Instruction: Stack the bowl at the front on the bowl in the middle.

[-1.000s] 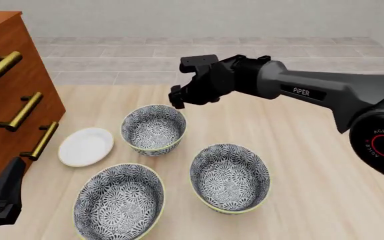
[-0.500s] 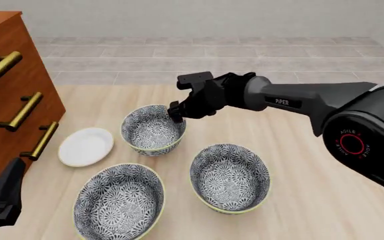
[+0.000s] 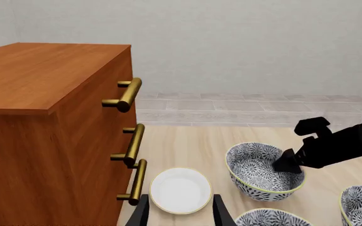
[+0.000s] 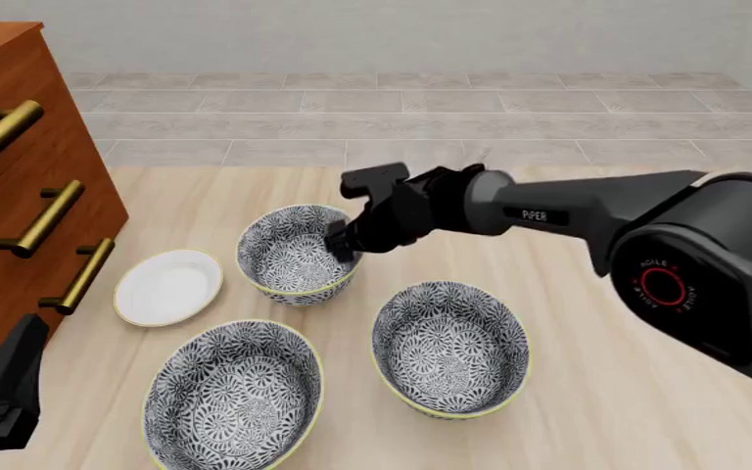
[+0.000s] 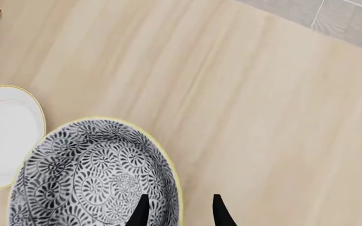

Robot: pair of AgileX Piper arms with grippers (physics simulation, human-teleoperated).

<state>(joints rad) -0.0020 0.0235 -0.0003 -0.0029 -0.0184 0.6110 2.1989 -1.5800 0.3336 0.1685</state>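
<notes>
A pale wood-grain table (image 4: 586, 294) fills the scene, backed by a grey tiled floor and a plain light wall. A reddish-brown chest of drawers (image 4: 11, 186) with brass bar handles stands at the table's left edge, a small white plate (image 4: 167, 287) lying near it. Three identical deep bowls sit in a loose triangle, each patterned in dark grey-blue and white flowers under a thin pale yellow rim. The nearest bowl rests at front left, upright and untouched; the bowl in the middle (image 4: 450, 347) sits just to its right, apart from it. The right gripper (image 4: 345, 242) hangs over the near-right rim of the far bowl (image 4: 291, 255), its fingers slightly spread, one inside the rim and one outside, as the right wrist view shows. The left gripper (image 3: 179, 214) hovers low at front left, well clear of the bowls, its two fingers spread apart with nothing between them.
</notes>
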